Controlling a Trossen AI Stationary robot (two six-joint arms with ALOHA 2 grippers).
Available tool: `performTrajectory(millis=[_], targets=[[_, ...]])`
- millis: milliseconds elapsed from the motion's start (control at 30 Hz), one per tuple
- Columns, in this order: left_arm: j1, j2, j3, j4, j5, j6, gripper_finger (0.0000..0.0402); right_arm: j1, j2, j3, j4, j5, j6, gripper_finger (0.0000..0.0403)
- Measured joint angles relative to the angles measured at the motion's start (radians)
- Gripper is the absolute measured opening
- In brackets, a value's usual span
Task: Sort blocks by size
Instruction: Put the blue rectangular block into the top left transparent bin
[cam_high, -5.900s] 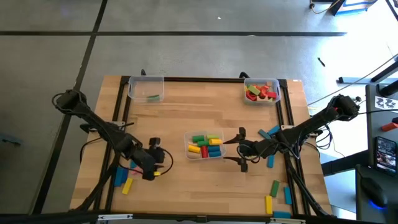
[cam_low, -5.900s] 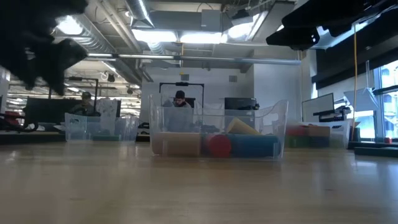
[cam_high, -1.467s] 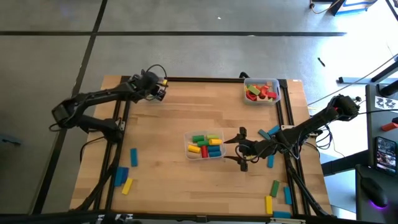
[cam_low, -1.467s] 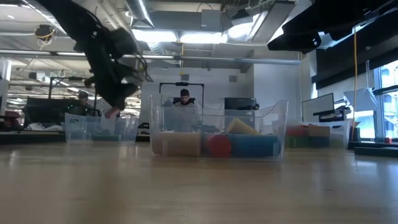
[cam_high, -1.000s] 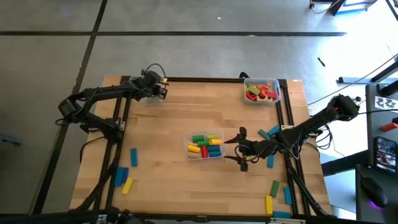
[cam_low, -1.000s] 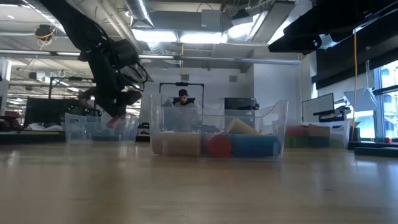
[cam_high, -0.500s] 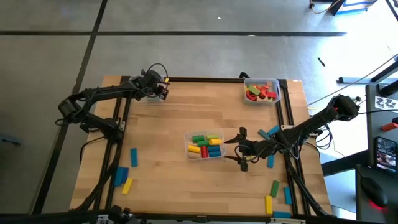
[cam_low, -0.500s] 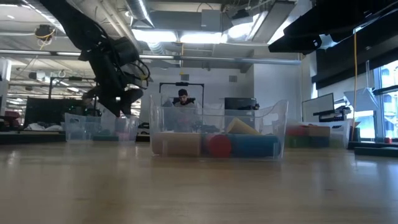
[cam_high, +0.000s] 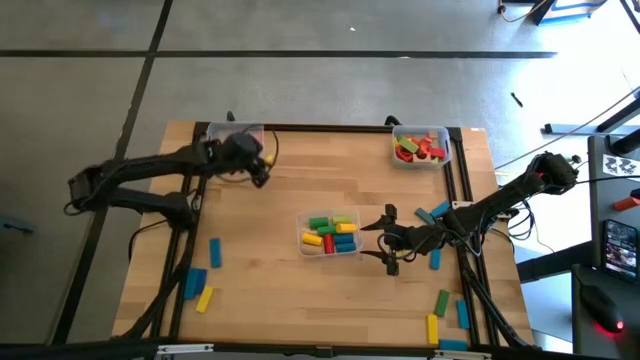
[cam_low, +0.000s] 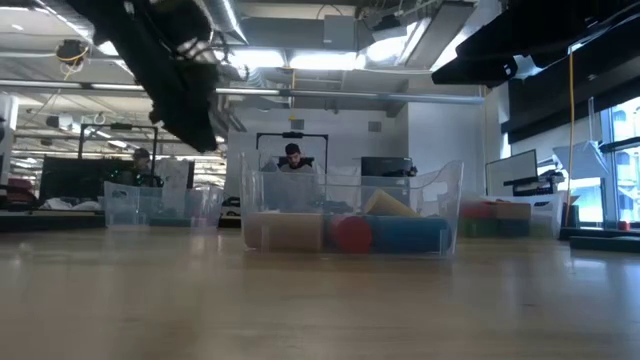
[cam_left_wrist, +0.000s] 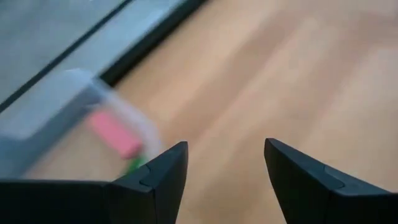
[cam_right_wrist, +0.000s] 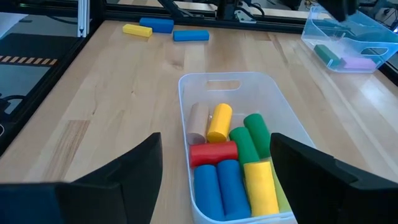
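Wood table (cam_high: 290, 290), three clear bins on it. Left gripper (cam_high: 252, 170) is raised near the far-left bin (cam_high: 235, 132), fingers apart, holding nothing; pink block (cam_left_wrist: 114, 134) and a green one (cam_left_wrist: 133, 165) sit inside that bin. Right gripper (cam_high: 386, 238) is just beside the centre bin (cam_high: 329, 232), fingers spread, nothing held. Centre bin holds short cylinders (cam_right_wrist: 231, 163): red, yellow, green, blue, one plain wood. Far-right bin (cam_high: 421, 144) has red and green pieces. Loose blocks: blue and yellow bars (cam_high: 200, 282) near-left, blue, green and yellow ones (cam_high: 447, 308) near-right.
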Motion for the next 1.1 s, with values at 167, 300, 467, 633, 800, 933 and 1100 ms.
performTrajectory(millis=[167,300,467,633,800,933,1100], targets=[[-0.174,-0.026,0.0,-0.07,0.031,-0.084,0.0206,0.0,0.0,0.0,0.0,0.0,0.022,0.0285],[-0.314,-0.013,0.0,-0.127,0.084,-0.228,0.0207,0.0,0.0,0.0,0.0,0.0,0.022,0.0285],[-0.478,0.007,0.001,-0.176,0.12,-0.342,0.0202,0.0,0.0,0.0,0.001,0.0,0.023,0.0285],[-0.604,0.009,0.001,-0.277,0.125,-0.523,0.0202,0.0,0.0,0.0,0.0,0.0,0.024,0.0285],[-0.712,0.009,0.001,-0.39,0.173,-0.771,0.0202,0.0,0.0,0.0,0.0,0.0,0.024,0.0285],[-0.793,0.009,0.001,-0.464,0.21,-0.997,0.0202,0.0,0.0,0.0,0.0,0.0,0.025,0.0285],[-0.877,0.009,0.0,-0.534,0.224,-1.249,0.0202,0.0,0.0,0.0,0.0,0.0,0.029,0.0285]])
